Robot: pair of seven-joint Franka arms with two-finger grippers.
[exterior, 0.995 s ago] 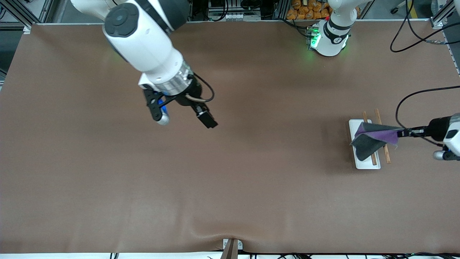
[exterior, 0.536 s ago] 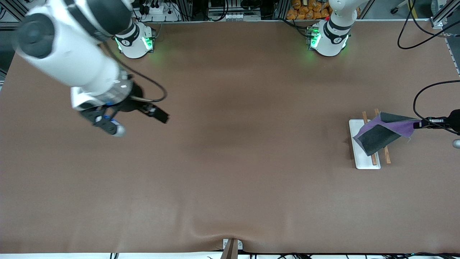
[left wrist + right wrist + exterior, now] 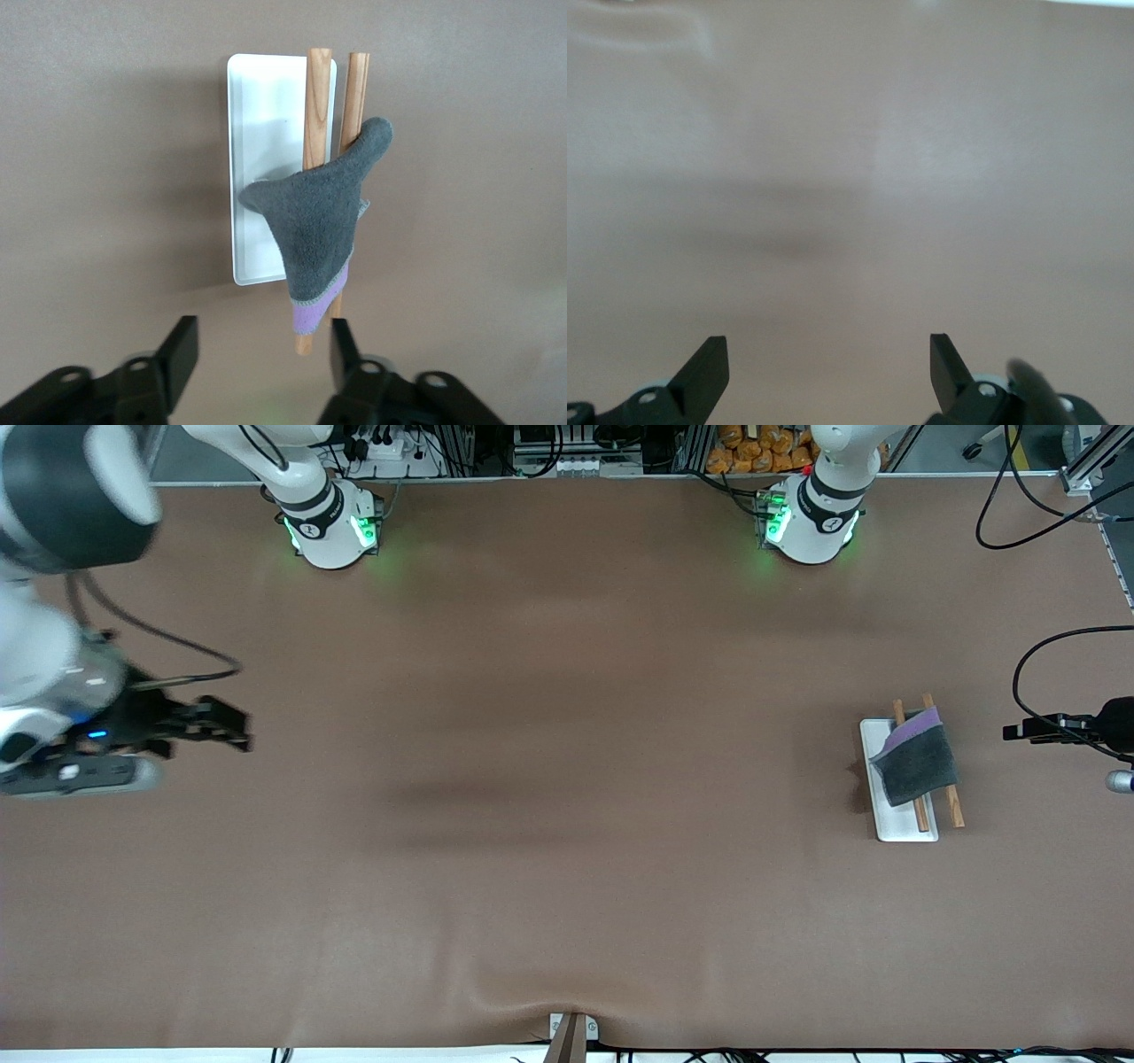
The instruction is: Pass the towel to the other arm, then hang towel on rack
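The grey towel with a purple underside [image 3: 917, 766] hangs draped over the two wooden rods of the rack [image 3: 897, 828], which stands on its white base toward the left arm's end of the table. The left wrist view shows the towel [image 3: 317, 226] over the rods and the rack's base [image 3: 266, 115]. My left gripper [image 3: 1012, 732] is open and empty beside the rack, apart from the towel; its jaws [image 3: 263, 354] stand wide apart. My right gripper [image 3: 232, 728] is open and empty over bare table at the right arm's end; the right wrist view shows it [image 3: 828, 359] over brown mat only.
The two arm bases [image 3: 330, 524] [image 3: 811, 518] stand at the edge of the table farthest from the front camera. A black cable [image 3: 1028, 655] loops over the mat near the left gripper. A small bracket [image 3: 571, 1032] sits at the nearest table edge.
The left gripper has let go of the towel, which now hangs on the rods, and has drawn back from the rack. The right arm has swung toward its own end of the table.
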